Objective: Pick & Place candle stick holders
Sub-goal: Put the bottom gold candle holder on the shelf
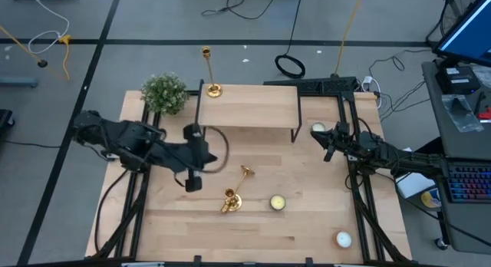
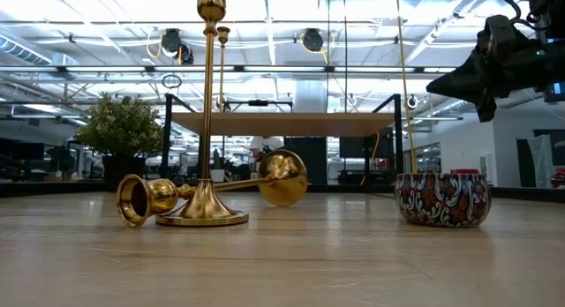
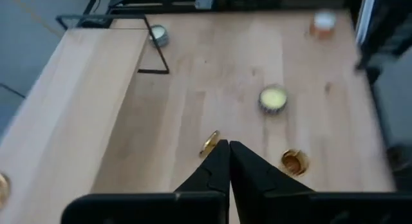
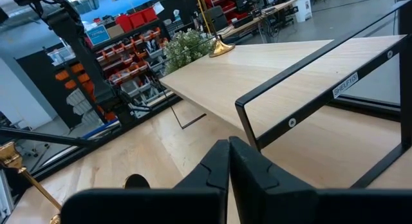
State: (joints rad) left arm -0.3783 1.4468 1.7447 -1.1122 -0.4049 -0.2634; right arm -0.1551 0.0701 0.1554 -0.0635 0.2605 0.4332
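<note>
- Candle stick holders: one stands on the shelf [image 1: 245, 106] at its left end [image 1: 210, 74], one stands mid-table [image 1: 230, 199], one lies toppled beside it [image 1: 244, 175].
- Left gripper [image 1: 189, 182] hovers beside them, fingers pressed together and empty; descending like this could roll the toppled one.
- Right gripper [image 1: 330, 153], also closed and empty, waits near the shelf's right leg.

Grey floor [image 1: 153, 21] with cables; bright ceiling lights [image 2: 115, 7]; perhaps red storage bins [image 4: 122, 21]
</note>
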